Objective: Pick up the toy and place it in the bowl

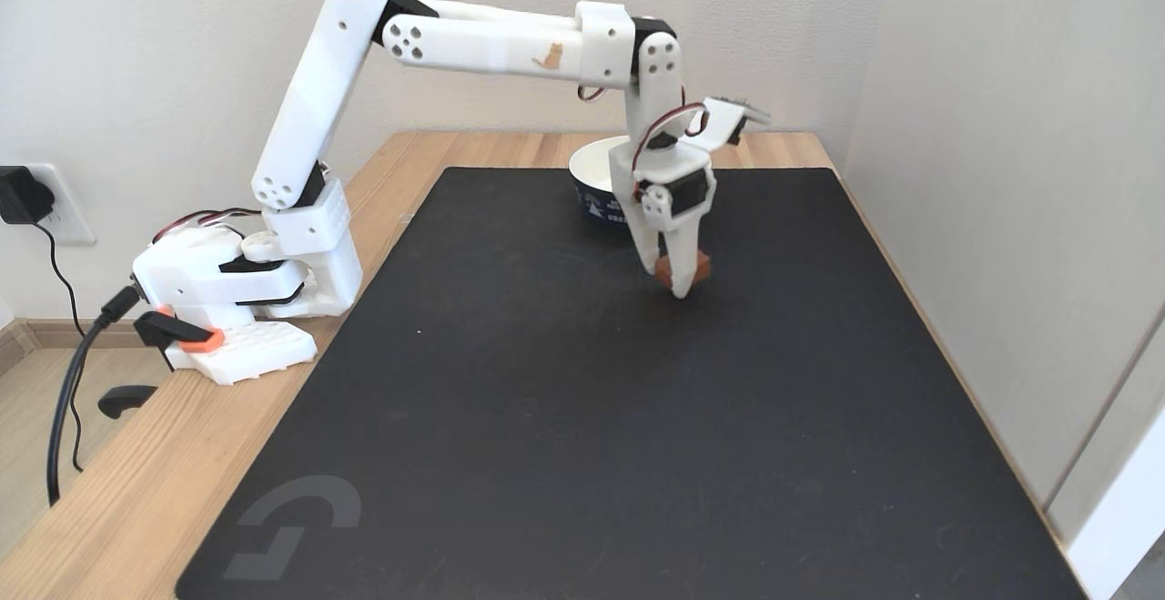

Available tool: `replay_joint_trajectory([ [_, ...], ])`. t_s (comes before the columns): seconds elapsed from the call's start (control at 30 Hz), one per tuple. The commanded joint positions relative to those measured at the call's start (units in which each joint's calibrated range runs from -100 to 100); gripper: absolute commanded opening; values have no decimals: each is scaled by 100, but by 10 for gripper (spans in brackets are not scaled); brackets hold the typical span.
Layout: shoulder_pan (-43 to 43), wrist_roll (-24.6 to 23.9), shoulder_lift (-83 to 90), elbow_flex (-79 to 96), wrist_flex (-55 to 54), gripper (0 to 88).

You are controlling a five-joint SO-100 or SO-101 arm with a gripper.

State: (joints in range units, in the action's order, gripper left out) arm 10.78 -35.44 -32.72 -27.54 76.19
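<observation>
Your fingers (678,283) point straight down and sit clamped on the reddish-brown toy block (701,268), right at the surface of the black desk mat (582,418); you cannot tell from this fixed view whether the block is touching it or just above. Just behind your wrist stands the paper bowl (596,183), cream inside and navy outside, on the mat near its far edge.
</observation>
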Motion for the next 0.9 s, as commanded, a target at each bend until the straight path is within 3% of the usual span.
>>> replay_joint_trajectory([
  [0.0, 240, 37, 875, -793, -532, 23],
  [0.43, 2339, -125, 1142, 226, -2717, 24],
  [0.53, 2615, -537, 1142, 604, -2691, 24],
  [0.67, 2674, -568, 1151, 812, -2547, 26],
  [0.77, 2607, -568, 1226, 785, -1785, 35],
  [0.83, 2490, -568, 1234, 785, -1531, 100],
  [0.87, 2465, -516, 1234, 803, -1396, 217],
])
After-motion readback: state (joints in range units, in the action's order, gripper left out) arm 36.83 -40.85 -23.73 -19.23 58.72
